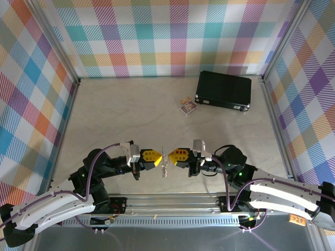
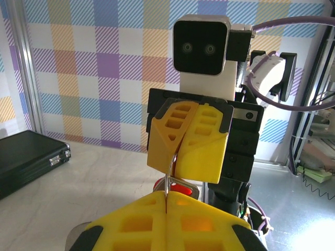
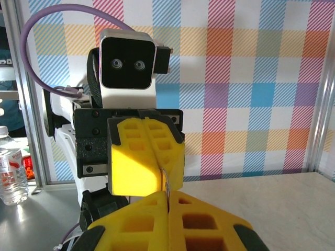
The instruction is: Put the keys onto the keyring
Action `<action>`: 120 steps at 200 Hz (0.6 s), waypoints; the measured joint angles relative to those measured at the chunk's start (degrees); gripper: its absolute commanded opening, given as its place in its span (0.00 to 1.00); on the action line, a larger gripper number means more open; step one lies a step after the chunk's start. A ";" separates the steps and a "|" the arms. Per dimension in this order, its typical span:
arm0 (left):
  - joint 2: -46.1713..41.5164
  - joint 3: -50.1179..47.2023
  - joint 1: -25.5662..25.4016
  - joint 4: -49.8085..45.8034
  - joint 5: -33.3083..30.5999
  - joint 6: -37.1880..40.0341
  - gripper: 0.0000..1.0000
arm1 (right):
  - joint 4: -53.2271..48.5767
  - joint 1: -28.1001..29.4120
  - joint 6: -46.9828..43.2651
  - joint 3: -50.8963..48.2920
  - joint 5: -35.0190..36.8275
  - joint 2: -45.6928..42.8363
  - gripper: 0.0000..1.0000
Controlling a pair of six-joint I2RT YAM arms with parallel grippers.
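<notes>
Top camera: my left gripper (image 1: 156, 158) and right gripper (image 1: 174, 156) are both pressed shut, pinching the keyring (image 1: 164, 158) between them. Its chain (image 1: 165, 170) hangs down. If I pull or twist, the thin loop could bend or slip out. The near edge of the table (image 1: 131, 115) is close, with open room farther out.

Left wrist camera: something red (image 2: 178, 186), maybe the key, sits under the loop. I cannot tell if it is on.

Right wrist camera: the thin wire runs between both grippers.

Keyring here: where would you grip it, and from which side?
By the thin wire, a gripper on each side of the loop, coming in level from left and right. The keyring stands on edge between the left gripper and right gripper, both shut on it; that leaves the chain hanging free below.
</notes>
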 measured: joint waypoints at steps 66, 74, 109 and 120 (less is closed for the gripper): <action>0.00 -0.31 0.00 0.02 -0.02 0.00 0.00 | 0.66 0.02 0.00 0.00 0.02 0.63 0.00; 0.00 -0.31 0.00 0.02 0.00 0.00 0.00 | 0.66 0.02 0.00 0.00 0.00 0.61 0.00; 0.00 -0.33 0.00 0.02 -0.02 0.00 0.00 | 0.66 0.02 0.00 -0.02 0.15 0.66 0.00; 0.00 -0.33 0.00 0.02 -0.02 0.00 0.00 | 0.66 0.02 0.00 -0.02 0.15 0.66 0.00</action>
